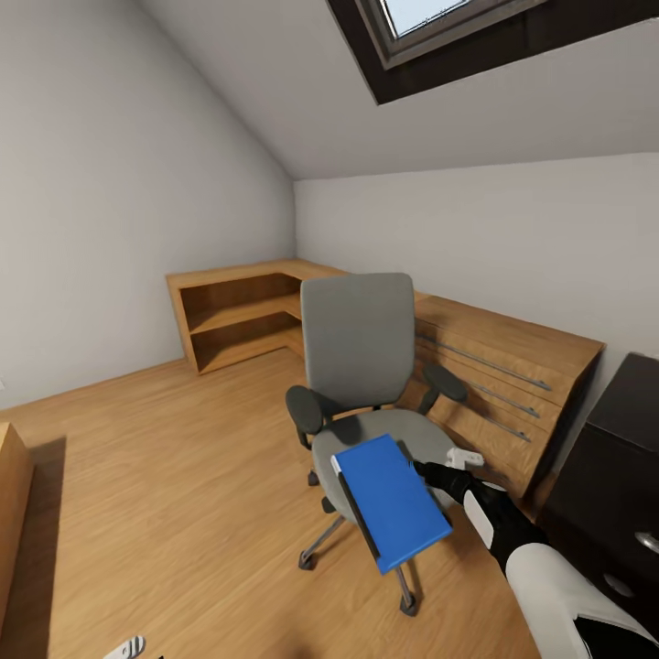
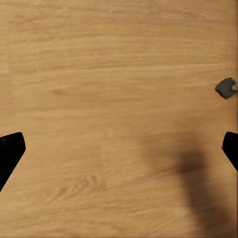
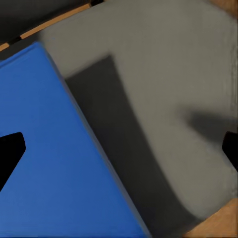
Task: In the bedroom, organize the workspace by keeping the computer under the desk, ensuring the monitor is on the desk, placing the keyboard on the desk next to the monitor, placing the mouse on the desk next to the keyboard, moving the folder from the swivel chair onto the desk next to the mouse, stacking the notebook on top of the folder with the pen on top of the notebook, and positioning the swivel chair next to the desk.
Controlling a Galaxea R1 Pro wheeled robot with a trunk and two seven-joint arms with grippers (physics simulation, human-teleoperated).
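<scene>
Right claw (image 1: pixel 430 471) at the right edge of the flat bright blue folder (image 1: pixel 392 502); whether it grips is unclear. Folder sits tilted, above the seat of the grey padded swivel chair (image 1: pixel 359 343). Left claw (image 2: pixel 119 148) is spread wide over bare wood floor (image 2: pixel 99 74). Light wooden dresser (image 1: pixel 513 366) behind the chair; glossy black desk (image 1: pixel 622 439) at right.

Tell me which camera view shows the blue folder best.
The head view: the whole folder shows there, tilted, overhanging the front of the swivel chair seat, with the right gripper at its edge. The right wrist view gives only a close blue corner over the grey seat. The left wrist view looks at wooden floor.
</scene>
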